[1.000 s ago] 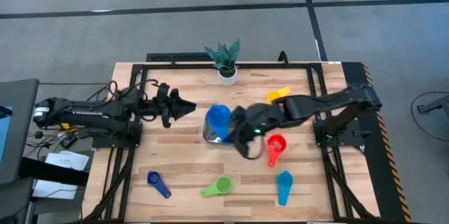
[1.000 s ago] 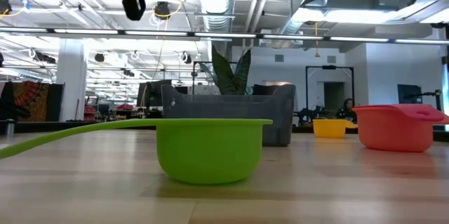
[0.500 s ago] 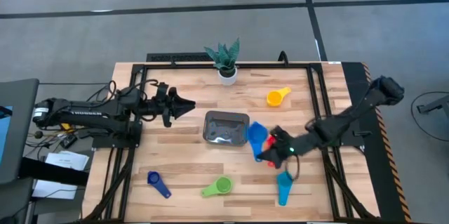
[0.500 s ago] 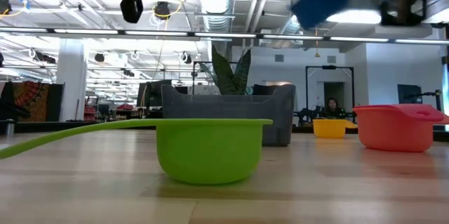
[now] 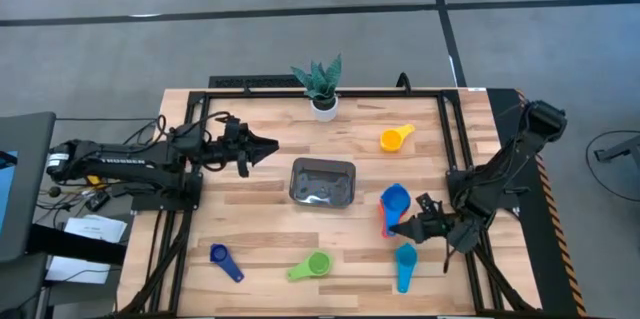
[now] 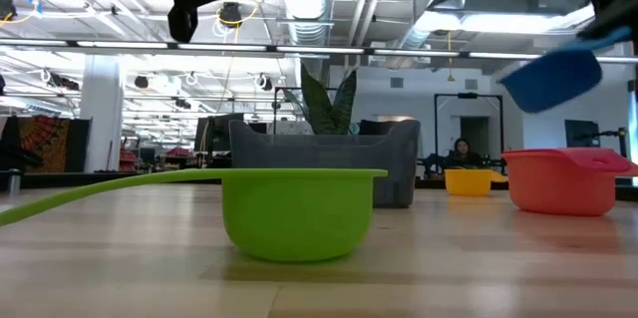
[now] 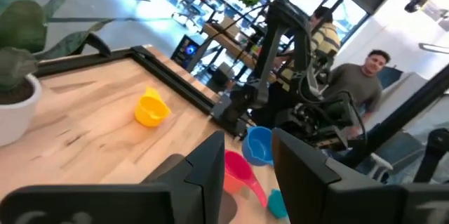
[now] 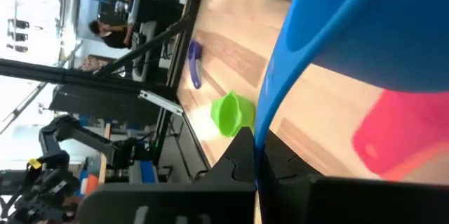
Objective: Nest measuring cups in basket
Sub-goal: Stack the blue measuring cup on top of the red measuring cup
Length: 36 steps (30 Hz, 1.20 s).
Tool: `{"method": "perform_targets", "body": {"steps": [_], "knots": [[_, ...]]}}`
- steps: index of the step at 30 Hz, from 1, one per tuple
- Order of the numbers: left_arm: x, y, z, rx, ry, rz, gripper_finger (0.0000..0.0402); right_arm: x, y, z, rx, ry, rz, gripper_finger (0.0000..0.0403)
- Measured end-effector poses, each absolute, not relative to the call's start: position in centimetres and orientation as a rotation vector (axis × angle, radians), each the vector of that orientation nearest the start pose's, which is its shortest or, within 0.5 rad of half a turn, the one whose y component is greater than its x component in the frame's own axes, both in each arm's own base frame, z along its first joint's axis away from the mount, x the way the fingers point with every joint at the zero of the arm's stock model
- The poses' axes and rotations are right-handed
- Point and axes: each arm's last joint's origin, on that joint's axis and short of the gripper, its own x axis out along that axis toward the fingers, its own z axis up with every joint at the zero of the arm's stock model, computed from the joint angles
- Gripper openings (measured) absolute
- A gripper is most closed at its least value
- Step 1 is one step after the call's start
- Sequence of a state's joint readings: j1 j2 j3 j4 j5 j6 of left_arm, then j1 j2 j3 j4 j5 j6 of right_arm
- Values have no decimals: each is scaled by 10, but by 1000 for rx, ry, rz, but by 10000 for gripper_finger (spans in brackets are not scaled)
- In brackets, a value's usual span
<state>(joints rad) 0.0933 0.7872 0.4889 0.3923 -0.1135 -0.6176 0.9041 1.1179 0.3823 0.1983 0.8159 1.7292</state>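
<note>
High view, wooden worktop inside a black frame. Dark grey solid-sided basket at centre, nothing coloured seen inside. Right hand low on the right side, clamped on the handle of a blue measuring cup; bowl of that cup held off the surface, over a red measuring cup lying right of the basket. Low view: same blue cup tilted in the air above the red one. Light blue measuring cup just nearer the front edge than the right hand. Green measuring cup front centre, dark blue measuring cup front left, yellow measuring cup back right; all well apart from the basket. White-potted plant at the back edge. Left hand raised over the left half, left of the basket, fingers narrowly parted, holding nothing. White lettering on the left arm, too small to read. Left wrist view: two people beyond the worktop.
</note>
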Motion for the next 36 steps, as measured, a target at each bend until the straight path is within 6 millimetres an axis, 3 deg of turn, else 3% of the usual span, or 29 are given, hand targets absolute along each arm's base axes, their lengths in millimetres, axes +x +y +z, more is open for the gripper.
{"method": "perform_targets", "body": {"steps": [17,36], "knots": [[181,20,283,-638,-138,180,107,126,131,145,1311,278,-210,5],[181,20,281,-630,-116,189,107,132,127,147,1337,280,-177,5]]}}
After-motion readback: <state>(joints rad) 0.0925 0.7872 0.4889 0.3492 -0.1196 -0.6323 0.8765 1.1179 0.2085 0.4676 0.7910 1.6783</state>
